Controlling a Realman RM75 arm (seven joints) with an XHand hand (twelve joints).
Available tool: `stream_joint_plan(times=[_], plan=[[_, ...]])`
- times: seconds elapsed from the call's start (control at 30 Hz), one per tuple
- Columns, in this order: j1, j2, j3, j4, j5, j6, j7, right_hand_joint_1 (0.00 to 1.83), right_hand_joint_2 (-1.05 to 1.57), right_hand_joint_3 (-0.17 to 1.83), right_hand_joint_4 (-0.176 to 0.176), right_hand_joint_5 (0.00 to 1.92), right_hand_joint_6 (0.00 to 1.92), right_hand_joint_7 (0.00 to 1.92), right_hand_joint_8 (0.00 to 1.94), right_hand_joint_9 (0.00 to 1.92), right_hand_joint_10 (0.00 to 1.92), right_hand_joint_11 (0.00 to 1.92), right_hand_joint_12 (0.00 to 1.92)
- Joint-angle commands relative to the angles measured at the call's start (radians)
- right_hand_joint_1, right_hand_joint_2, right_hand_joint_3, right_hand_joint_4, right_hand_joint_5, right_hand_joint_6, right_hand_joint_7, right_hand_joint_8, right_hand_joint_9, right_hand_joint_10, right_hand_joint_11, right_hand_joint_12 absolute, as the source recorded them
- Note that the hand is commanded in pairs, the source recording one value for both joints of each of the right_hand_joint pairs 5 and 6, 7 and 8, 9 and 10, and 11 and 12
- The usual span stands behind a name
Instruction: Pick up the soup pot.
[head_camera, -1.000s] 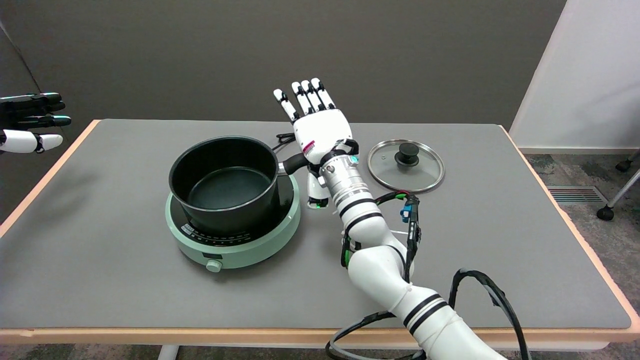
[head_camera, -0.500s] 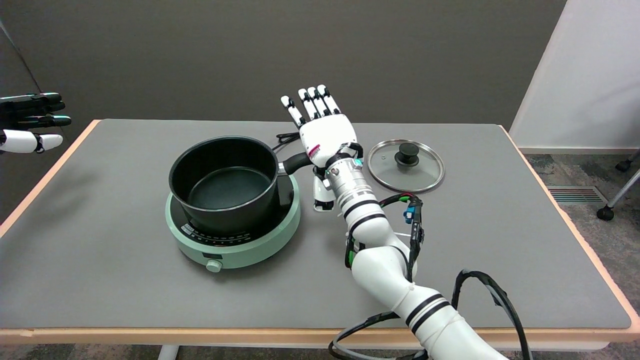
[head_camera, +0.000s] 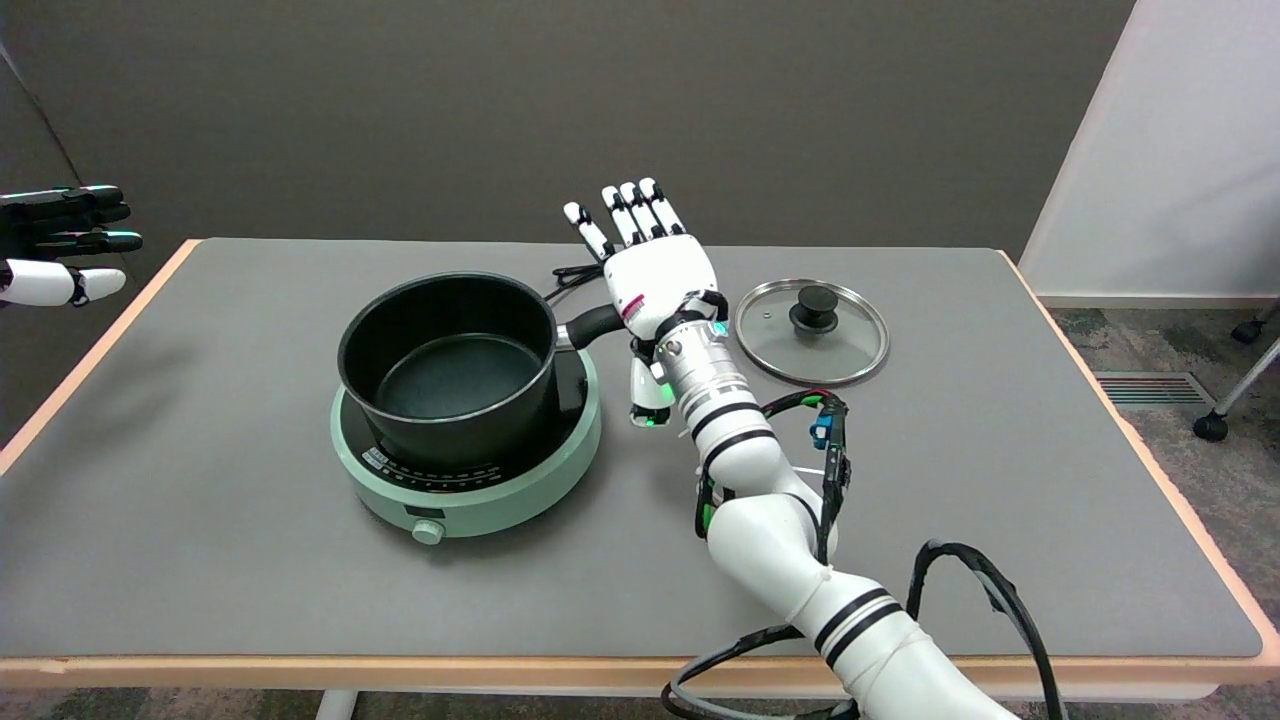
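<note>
We've got the soup pot (head_camera: 447, 368) sitting left of centre in the frame on a pale green hotplate (head_camera: 467, 468), lid off, its black handle (head_camera: 592, 325) poking right. Our right hand (head_camera: 655, 282) hovers over that handle, fingers stretched straight and apart, thumb hanging below, gripping nothing. We reckon the pot is rigid and fairly weighty, likely to tip away from a one-sided grip, so we'd wrap the handle firmly close to the pot wall. The glass lid (head_camera: 811, 331) lies just right of the wrist.

handle (head_camera: 592, 325): outer end behind hand (head_camera: 655, 275) | contact unclear
</note>
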Motion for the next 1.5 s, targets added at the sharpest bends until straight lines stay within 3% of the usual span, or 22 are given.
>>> stream_joint_plan(times=[0.03, 0.17, 0.3, 0.4, 0.53, 0.73, 1.07, 1.1, 1.13, 1.5], plan=[[-0.004, 0.013, 0.001, -0.009, 0.001, -0.001, -0.002, 1.23, -0.94, 1.60, 0.176, 0.03, 0.03, 0.03, 0.03, 0.03, 0.03, 0.03, 0.03], [-0.004, 0.017, -0.002, -0.009, 0.001, -0.005, -0.002, 1.21, -0.97, 1.80, 0.176, 0.04, 0.04, 0.04, 0.04, 0.04, 0.04, 0.04, 0.04], [-0.002, 0.019, -0.004, -0.009, 0.001, -0.005, -0.001, 1.19, -0.96, 1.83, 0.176, 0.06, 0.06, 0.06, 0.06, 0.06, 0.06, 0.06, 0.06], [0.000, 0.021, -0.006, -0.009, 0.015, -0.005, -0.001, 1.17, -0.87, 1.83, 0.176, 0.18, 0.18, 0.18, 0.18, 0.18, 0.18, 0.18, 0.18], [0.000, 0.027, -0.015, -0.009, 0.026, 0.001, -0.001, 1.17, -0.85, 1.74, 0.176, 0.24, 0.24, 0.24, 0.24, 0.24, 0.24, 0.24, 0.24], [0.010, 0.038, -0.032, -0.007, 0.032, 0.002, -0.001, 1.19, -0.85, 1.71, 0.176, 0.50, 0.50, 0.50, 0.50, 0.50, 0.50, 0.50, 0.50], [0.016, 0.047, -0.042, 0.004, 0.034, -0.005, 0.006, 1.18, -0.71, 1.31, 0.176, 0.86, 0.86, 0.86, 0.86, 0.86, 0.86, 0.86, 0.86], [0.017, 0.047, -0.042, 0.005, 0.034, -0.005, 0.006, 1.19, -0.69, 1.28, 0.078, 0.90, 0.90, 0.90, 0.90, 0.90, 0.90, 0.90, 0.90], [0.018, 0.047, -0.042, 0.005, 0.034, -0.005, 0.006, 1.19, -0.68, 1.25, 0.050, 0.93, 0.93, 0.93, 0.93, 0.93, 0.93, 0.93, 0.93], [0.019, 0.057, -0.057, 0.016, 0.058, -0.007, 0.006, 1.21, -0.46, 1.13, -0.026, 1.21, 1.21, 1.21, 1.21, 1.21, 1.21, 1.21, 1.21]])
